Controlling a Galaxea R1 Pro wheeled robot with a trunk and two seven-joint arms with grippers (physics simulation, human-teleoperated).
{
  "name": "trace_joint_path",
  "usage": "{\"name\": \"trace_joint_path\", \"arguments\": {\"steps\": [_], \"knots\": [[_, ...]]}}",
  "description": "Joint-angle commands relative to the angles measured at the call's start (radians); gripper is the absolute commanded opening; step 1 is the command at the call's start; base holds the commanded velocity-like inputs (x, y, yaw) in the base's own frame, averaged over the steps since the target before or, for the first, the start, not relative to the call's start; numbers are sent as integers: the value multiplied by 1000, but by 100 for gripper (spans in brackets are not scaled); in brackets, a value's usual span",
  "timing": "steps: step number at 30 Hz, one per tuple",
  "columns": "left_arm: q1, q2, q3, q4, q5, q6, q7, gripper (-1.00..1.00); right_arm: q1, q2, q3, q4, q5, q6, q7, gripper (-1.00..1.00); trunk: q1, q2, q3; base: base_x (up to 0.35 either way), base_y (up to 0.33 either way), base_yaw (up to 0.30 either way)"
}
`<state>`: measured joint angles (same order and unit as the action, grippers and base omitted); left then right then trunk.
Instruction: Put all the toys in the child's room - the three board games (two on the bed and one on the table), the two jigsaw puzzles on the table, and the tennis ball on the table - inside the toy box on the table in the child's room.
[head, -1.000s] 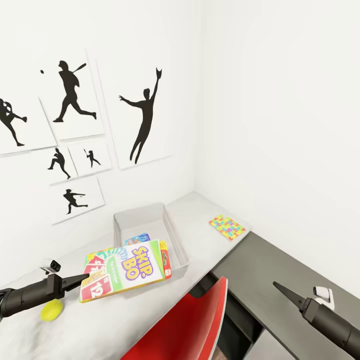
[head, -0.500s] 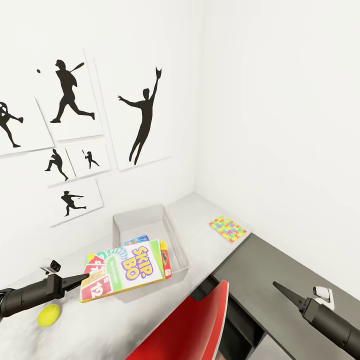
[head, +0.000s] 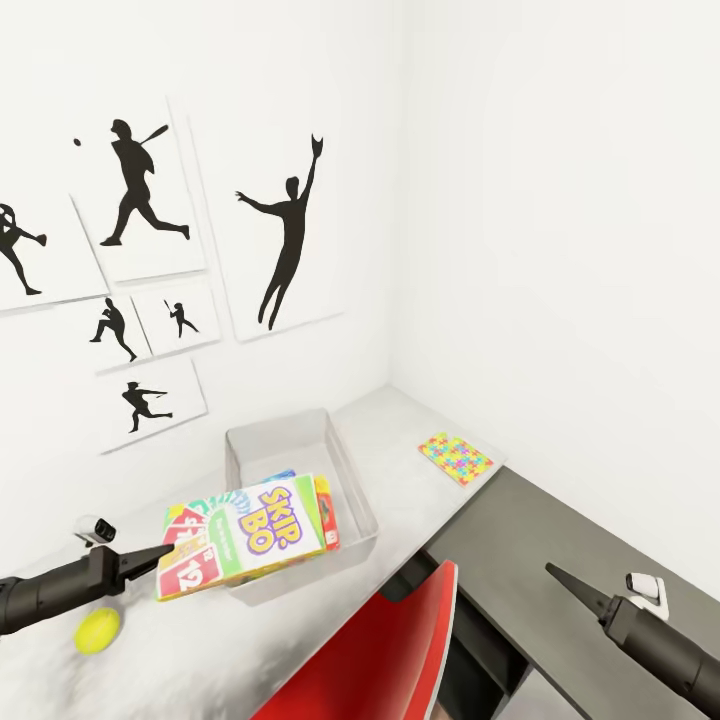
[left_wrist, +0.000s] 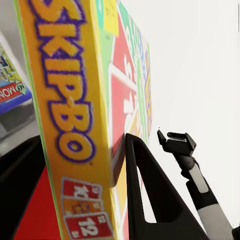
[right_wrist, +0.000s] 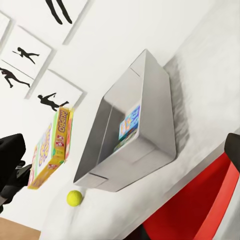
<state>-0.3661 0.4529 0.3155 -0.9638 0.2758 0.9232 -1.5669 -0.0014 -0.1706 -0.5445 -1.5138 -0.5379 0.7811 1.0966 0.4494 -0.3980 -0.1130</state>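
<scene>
Left gripper (head: 160, 552) is clamping one short edge of the Skip-Bo board game (head: 250, 535), fingers closed on both faces of the box, and is holding it in the air over the near end of the toy box (head: 345, 470). Judging by looks, the box is thin, light, stiff cardboard with a glossy lid, so it is likely slippery; the edge pinch is leaving most of the box cantilevered, and it could pivot or slide in the jaws. A grip deeper onto the faces would be safer, but for a short drop into the bin the edge hold looks adequate.

A blue board game (right_wrist: 129, 123) is already lying inside the toy box, on the floor of the bin toward the far side. The Skip-Bo box is roughly as long as the bin is wide, so the flared walls are the thing to clear: it needs to go in flat or tilted along the bin's length.

Tennis ball (head: 98, 630) is sitting on the table (head: 400, 420), near the left arm and just outside the bin's near-left corner. One jigsaw puzzle (head: 455, 456) is lying flat on the table, right of the bin and well apart from it.

Right gripper (head: 560, 578) is hanging empty over the dark cabinet top (head: 540, 530), jaws wide open. Red chair (head: 390, 650) is standing close in front of the table.
</scene>
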Motion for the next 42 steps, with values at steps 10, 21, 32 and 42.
{"name": "trace_joint_path", "arguments": {"steps": [10, 21, 32, 42], "knots": [[-36, -32, 31, -66, -6, 90, -4, -100, 0, 4, -2, 1, -3, 4, 1, 100, 1, -2, -2, 0, 0, 0], [-253, -199, 28, -89, -7, 120, 218, -100, 0, 2, -3, 3, -4, 4, 2, 100, 1, -2, -2, 0, 0, 0], [-315, -320, 46, -99, -2, 111, 497, -100, 0, -3, -3, 4, -5, 3, 6, 100, 1, -2, -2, 0, 0, 0], [-316, -409, 150, -180, 1, 107, 644, -100, 0, -2, -2, 4, -5, 2, 6, 100, 1, -2, -2, 0, 0, 0]]}}
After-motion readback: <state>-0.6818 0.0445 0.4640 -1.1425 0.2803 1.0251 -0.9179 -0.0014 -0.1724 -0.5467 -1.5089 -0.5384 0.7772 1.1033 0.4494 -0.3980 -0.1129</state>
